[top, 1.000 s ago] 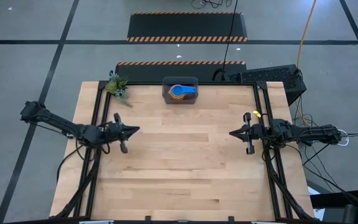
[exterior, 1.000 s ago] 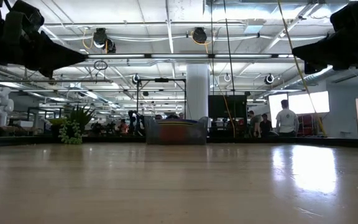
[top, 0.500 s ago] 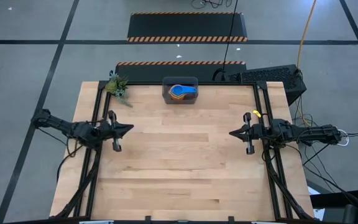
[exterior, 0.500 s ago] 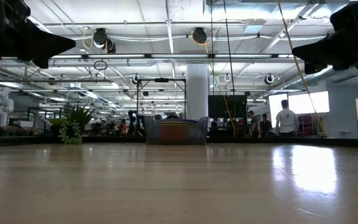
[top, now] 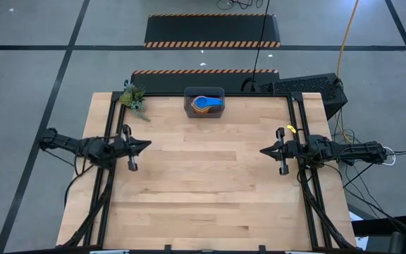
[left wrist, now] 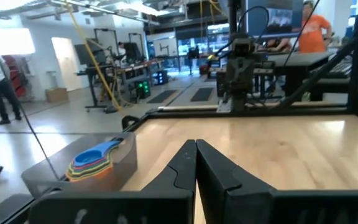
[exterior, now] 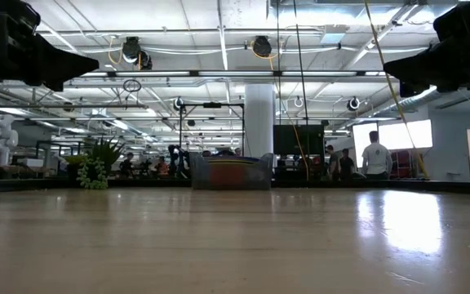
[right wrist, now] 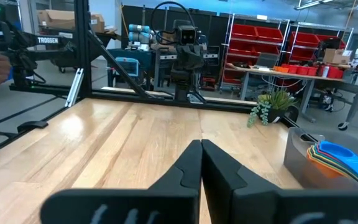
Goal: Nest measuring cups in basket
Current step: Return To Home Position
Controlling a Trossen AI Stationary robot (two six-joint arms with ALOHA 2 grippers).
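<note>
Since the measuring cups (top: 204, 104) sit nested in the basket (top: 187, 99) at the far edge of the desk (top: 203, 190), neither arm holds anything — left gripper (top: 146, 145) and right gripper (top: 263, 151) hover at opposite sides, jaws together, well clear of it.

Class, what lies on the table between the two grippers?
Nothing: the high view shows only bare table between the left gripper and right gripper. The basket holding the measuring cups sits at the far edge, outside that stretch.
</note>
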